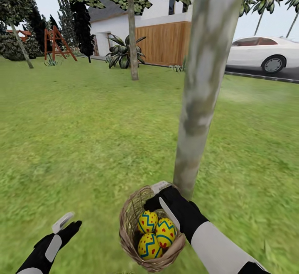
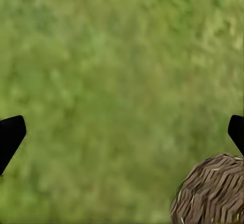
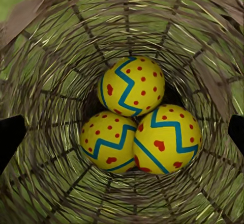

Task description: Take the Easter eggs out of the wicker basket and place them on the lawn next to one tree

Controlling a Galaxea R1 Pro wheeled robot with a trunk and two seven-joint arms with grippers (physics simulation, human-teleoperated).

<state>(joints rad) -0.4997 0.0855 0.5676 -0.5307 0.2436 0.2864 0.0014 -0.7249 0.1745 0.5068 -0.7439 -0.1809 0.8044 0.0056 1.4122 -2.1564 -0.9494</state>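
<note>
Three yellow Easter eggs (image 1: 166, 231) with blue zigzag bands and red dots lie together in the bottom of the wicker basket (image 1: 128, 228). The basket stands on the lawn (image 1: 83, 141) right at the foot of the thick pale tree (image 1: 203, 83). My right gripper (image 1: 164, 201) hovers open over the basket's far rim, pointing down into it. Its wrist view looks straight onto the eggs (image 3: 132, 85) inside the woven wall (image 3: 46, 81), with the gripper (image 3: 122, 135) holding nothing. My left gripper (image 1: 65, 225) hangs open over grass to the basket's left, and the basket (image 2: 213, 191) edges its wrist view.
A thin-trunked leafy tree (image 1: 133, 37) stands further back on the grass. Behind it are a wooden fence (image 1: 166, 41), a white house and a red frame (image 1: 56, 43). A white car (image 1: 265, 54) is parked beyond the lawn at the right. Open grass spreads left.
</note>
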